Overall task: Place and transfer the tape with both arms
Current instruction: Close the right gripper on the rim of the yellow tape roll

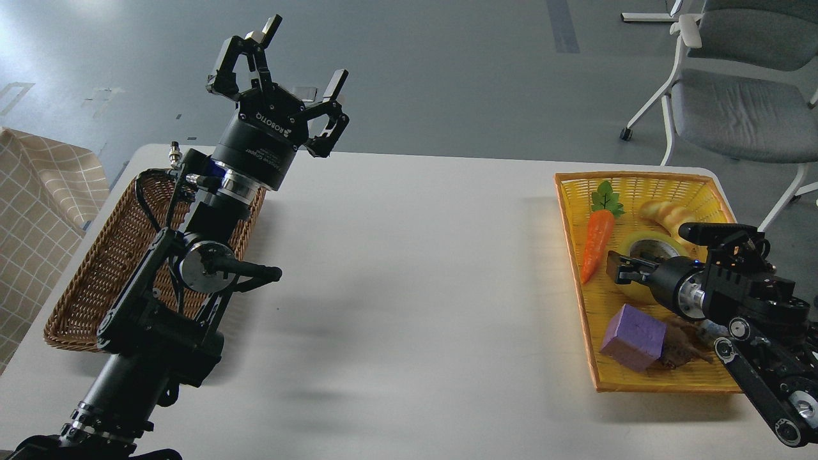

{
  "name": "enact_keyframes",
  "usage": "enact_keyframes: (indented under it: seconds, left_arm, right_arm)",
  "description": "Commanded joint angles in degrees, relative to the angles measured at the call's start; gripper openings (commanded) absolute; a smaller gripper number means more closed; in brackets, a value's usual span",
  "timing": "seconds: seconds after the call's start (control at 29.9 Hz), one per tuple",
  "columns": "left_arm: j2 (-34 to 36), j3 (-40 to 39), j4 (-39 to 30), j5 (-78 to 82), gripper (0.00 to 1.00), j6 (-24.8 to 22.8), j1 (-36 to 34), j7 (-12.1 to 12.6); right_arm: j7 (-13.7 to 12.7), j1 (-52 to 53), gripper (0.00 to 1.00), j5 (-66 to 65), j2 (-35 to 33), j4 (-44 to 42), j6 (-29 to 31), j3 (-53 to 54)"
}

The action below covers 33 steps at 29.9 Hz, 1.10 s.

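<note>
The tape (650,245), a yellow roll with a whitish core, lies in the yellow basket (639,177) at the right, between a carrot and a bread piece. My right gripper (621,268) reaches over the basket and covers the roll's near side. It is dark and seen from the side, so I cannot tell its fingers apart or whether it holds the roll. My left gripper (305,54) is raised high above the table's far left, fingers spread wide and empty.
A brown wicker basket (96,281) sits at the left under my left arm. The yellow basket also holds an orange carrot (597,246), a bread piece (668,217), a purple block (632,337) and a brown object (684,350). A grey chair (735,108) stands behind the table.
</note>
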Motion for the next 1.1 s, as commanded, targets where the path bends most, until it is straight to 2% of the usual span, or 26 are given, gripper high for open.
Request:
enact_keyframes:
  seconds: [0.0,0.23,0.43,0.57,0.64,0.77,0.9,1.07]
  left_arm:
    - [0.0,0.0,0.0,0.0,0.98,0.1,0.0,0.0]
    - [0.0,0.0,0.2,0.0,0.98,0.2,-0.3,0.0]
    - [0.0,0.0,0.3,0.0,0.98,0.2,-0.5,0.0]
    - [0.2,0.0,0.3,0.0,0.98,0.2,-0.5,0.0]
    - [0.3,0.0,0.4,0.0,0.98,0.2,-0.6,0.0]
    - [0.4,0.0,0.4,0.0,0.98,0.2,-0.6,0.0]
    - [0.4,0.0,0.4,0.0,0.98,0.2,-0.6,0.0]
    - [0.9,0.0,0.4,0.0,0.98,0.2,-0.6,0.0]
  right_arm:
    - [0.0,0.0,0.52,0.0,0.2,0.1,0.0,0.0]
    - [0.0,0.0,0.42,0.0,0.5,0.1,0.0,0.1]
    - [0.0,0.0,0.42,0.0,0.5,0.2,0.0,0.1]
    - [0.0,0.0,0.38,0.0,0.6,0.2,0.0,0.1]
    - [0.0,0.0,0.32,0.0,0.7,0.3,0.0,0.2]
    - [0.0,0.1,0.27,0.0,1.2,0.4,0.0,0.2]
    - [0.3,0.0,0.15,0.0,1.4,0.7,0.0,0.3]
    - [0.3,0.0,0.11,0.0,1.4,0.8,0.0,0.4]
